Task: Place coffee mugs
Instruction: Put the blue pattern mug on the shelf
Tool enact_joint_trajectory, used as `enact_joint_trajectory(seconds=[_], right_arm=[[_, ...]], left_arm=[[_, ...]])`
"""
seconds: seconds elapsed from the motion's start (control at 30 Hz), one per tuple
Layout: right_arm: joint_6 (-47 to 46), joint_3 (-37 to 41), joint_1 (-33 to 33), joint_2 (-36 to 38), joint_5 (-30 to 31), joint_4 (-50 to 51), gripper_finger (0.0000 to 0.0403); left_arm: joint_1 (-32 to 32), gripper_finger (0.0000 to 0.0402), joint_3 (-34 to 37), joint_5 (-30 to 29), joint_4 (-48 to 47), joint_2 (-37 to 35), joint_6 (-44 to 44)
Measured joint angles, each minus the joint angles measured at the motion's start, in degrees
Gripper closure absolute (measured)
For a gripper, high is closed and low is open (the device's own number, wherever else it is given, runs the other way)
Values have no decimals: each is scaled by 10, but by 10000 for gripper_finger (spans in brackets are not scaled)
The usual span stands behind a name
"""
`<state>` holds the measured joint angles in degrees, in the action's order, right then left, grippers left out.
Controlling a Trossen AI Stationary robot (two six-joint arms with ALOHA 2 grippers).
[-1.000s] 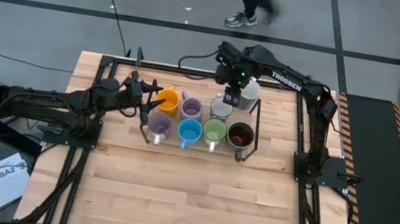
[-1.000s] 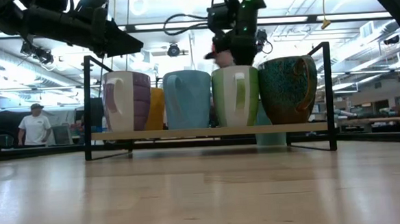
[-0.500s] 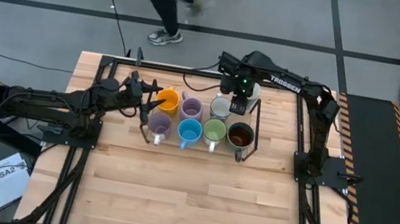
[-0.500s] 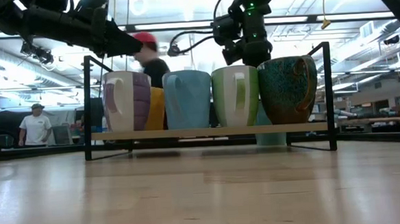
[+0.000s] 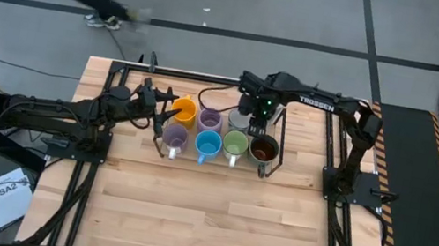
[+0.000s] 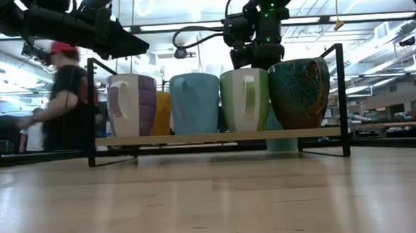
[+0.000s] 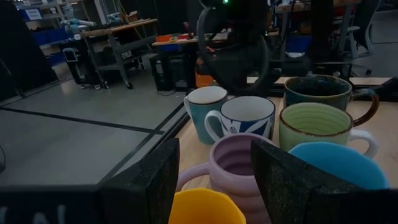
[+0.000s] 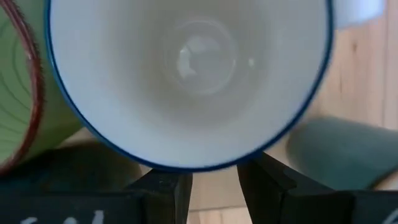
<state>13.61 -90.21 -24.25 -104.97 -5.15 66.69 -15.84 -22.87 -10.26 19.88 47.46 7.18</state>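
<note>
1. The front row of the rack [image 6: 216,137] held lavender, blue, green and dark mugs [image 6: 300,93].
2. Behind them, the right gripper [image 5: 248,121] hung over the white patterned mug [image 7: 247,116], its fingers [image 8: 166,186] narrowed astride the near rim [image 8: 186,165], apparently not yet clamped.
3. Judged step: gripping this mug; next, open the fingers.
4. The left gripper [image 7: 211,180] waited half open by the orange mug [image 5: 184,110].

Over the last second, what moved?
The right pincer swung from the rack's back corner to the white patterned mug, fingers closing at its rim. A person walked left behind the table. The left pincer stayed open by the orange mug.
</note>
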Motion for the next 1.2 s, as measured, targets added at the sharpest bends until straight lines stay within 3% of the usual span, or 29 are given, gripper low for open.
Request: enact_joint_trajectory(seconds=[0.97, 1.2], right_arm=[[34, 16, 2, 0, -39, -77, 276], [38, -5, -5, 1, 7, -33, 276]], left_arm=[[0, 198, 0, 0, 0, 0, -1], [0, 198, 0, 0, 0, 0, -1]])
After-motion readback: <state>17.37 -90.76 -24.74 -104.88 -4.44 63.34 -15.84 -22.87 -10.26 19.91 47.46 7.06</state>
